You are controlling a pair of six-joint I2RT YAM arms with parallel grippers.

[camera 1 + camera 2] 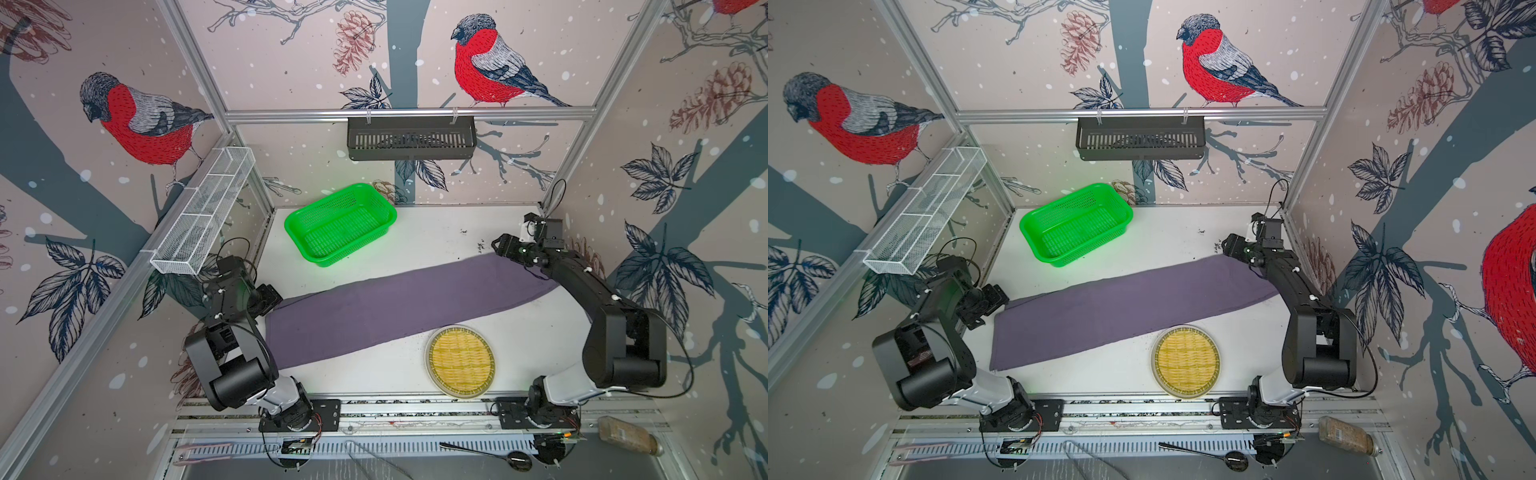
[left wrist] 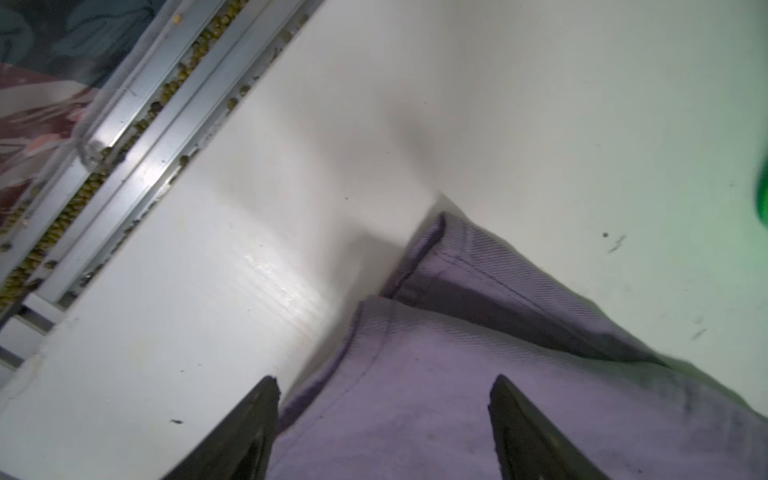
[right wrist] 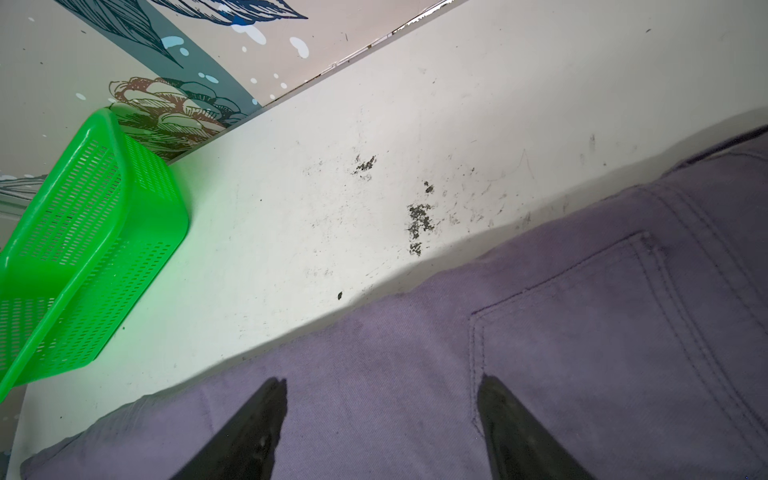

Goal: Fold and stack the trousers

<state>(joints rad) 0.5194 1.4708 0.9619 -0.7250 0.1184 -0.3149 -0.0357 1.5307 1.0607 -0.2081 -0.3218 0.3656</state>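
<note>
The left hand (image 2: 384, 380) is spread wide and holds nothing, poised over the hem end of the trousers (image 1: 395, 307); whether its tips touch the cloth cannot be told. The right hand (image 3: 382, 380) is likewise spread and empty, above the waist end beside the back pocket (image 3: 602, 332). The trousers lie as a long strip slantwise across the bench (image 1: 436, 237), between the green basket (image 1: 340, 224) and the round woven tray (image 1: 460, 360).

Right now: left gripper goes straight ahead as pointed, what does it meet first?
Probably the trousers: the open left gripper tilts down over their hem end. Past that, white table. Height above the cloth is unclear.
</note>
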